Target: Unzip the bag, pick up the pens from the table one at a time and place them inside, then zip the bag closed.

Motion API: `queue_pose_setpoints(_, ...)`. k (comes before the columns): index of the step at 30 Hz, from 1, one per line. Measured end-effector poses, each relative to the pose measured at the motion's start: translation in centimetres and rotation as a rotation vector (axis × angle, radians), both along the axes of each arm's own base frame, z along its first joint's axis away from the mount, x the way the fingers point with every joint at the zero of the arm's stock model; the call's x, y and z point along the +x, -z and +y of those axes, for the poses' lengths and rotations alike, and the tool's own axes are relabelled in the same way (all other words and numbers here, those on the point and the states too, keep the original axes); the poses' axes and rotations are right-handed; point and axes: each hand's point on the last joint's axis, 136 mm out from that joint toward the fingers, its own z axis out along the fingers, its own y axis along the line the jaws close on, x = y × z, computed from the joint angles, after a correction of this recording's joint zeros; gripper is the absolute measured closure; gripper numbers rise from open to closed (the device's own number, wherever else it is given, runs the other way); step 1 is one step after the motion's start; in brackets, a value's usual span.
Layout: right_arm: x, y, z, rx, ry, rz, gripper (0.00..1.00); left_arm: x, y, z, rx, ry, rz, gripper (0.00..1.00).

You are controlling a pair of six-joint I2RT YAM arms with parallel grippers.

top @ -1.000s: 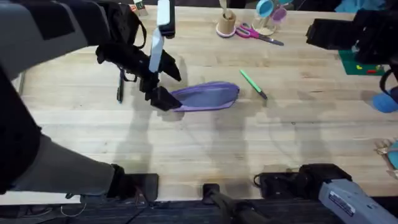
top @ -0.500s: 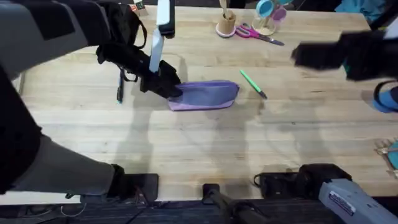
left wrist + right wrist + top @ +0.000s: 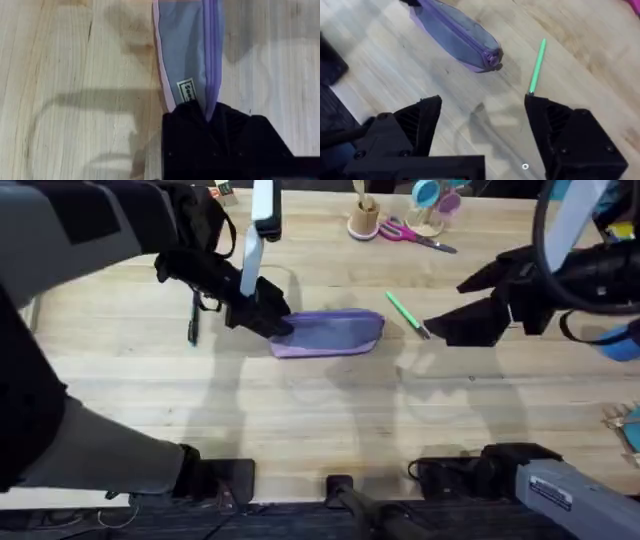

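The lilac bag (image 3: pixel 330 333) lies on the table (image 3: pixel 320 420) at the centre, its zipper along the top. My left gripper (image 3: pixel 268 318) is shut on the bag's left end; in the left wrist view the bag (image 3: pixel 187 55) runs away from the clamped left gripper (image 3: pixel 206 114). The black pen (image 3: pixel 193 322) lies left of that gripper. The green pen (image 3: pixel 407 313) lies just right of the bag. My right gripper (image 3: pixel 445 308) hovers open beside the green pen, holding nothing. The right wrist view shows the bag (image 3: pixel 455 32) and green pen (image 3: pixel 537 67) beyond the right gripper (image 3: pixel 482 122).
Pink-handled scissors (image 3: pixel 405 232), a wooden cup (image 3: pixel 363 220) and a teal item (image 3: pixel 428 195) sit at the back edge. A green object (image 3: pixel 580 283) and a blue one (image 3: pixel 620 342) are at the far right. Bare wood lies in front of the bag.
The right arm has swung in from the right edge to beside the green pen. The left gripper closed on the bag's end a second ago and has held still since.
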Motion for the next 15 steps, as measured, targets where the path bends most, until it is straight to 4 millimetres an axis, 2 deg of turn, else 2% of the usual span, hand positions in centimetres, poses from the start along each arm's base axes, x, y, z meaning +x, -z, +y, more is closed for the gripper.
queue_pose_setpoints(4,0.3,0.1,0.2,-0.022,-0.080,-0.033,0.006,0.0,0.0,0.0,0.000,0.000,0.000,0.958)
queue_pose_setpoints(7,1.0,-0.5,-0.3,-0.049,-0.116,-0.090,0.006,0.0,0.0,0.0,0.000,0.000,0.000,0.958)
queue_pose_setpoints(12,4.1,-1.9,-2.9,-0.171,-0.113,-0.268,0.006,0.0,0.0,0.0,0.000,0.000,0.000,0.958)
queue_pose_setpoints(15,4.7,-2.0,-4.3,-0.245,-0.101,-0.296,0.006,0.0,0.0,0.0,0.000,0.000,0.000,0.958)
